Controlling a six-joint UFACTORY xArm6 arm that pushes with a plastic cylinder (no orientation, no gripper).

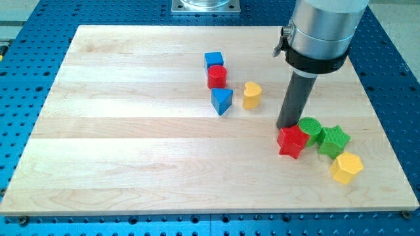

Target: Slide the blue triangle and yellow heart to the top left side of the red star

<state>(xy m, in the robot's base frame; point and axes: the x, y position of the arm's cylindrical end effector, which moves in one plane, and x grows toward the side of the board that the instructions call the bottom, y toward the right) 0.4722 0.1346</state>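
Note:
The blue triangle (pixel 222 101) lies near the board's middle, with the yellow heart (pixel 252 95) just to its right. The red star (pixel 292 141) lies lower right of them. My tip (pixel 287 126) stands right at the red star's top left edge, touching or nearly touching it, to the lower right of the yellow heart. The rod rises from there to the grey arm at the view's top right.
A blue cube (pixel 214 60) and a red cylinder (pixel 217 77) sit just above the blue triangle. A green cylinder (pixel 310 129), a green star (pixel 333 139) and a yellow hexagon (pixel 346 168) cluster right of the red star. The wooden board (pixel 131 131) lies on a blue perforated table.

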